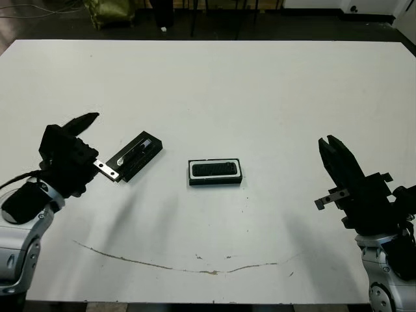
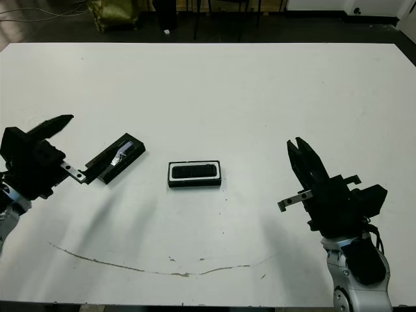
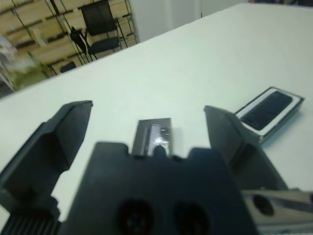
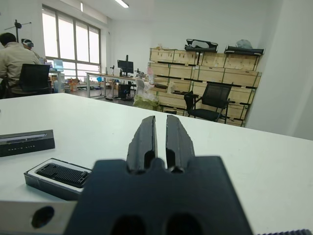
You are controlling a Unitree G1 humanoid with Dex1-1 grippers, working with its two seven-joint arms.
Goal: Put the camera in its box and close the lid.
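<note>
Left eye view: white table [image 1: 260, 97], camera already in box [image 1: 215, 172] at centre, lid [image 1: 133, 156] lies just off the spread, empty left claw [image 1: 88, 140]; right claw [image 1: 333, 144] clenched, empty; grip lid by its long edges, keep it level.

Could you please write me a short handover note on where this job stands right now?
Left pincer: open, holding nothing, just left of the lid.
Right pincer: shut, empty, well to the right of the box.
Camera: already lying in the box at the table's middle.
Lid: flat on the table, left of the box and apart from it, set at an angle.
Done: camera boxed.
Left: pick up the lid, likely with the left pincer, and set it on the box.
</note>
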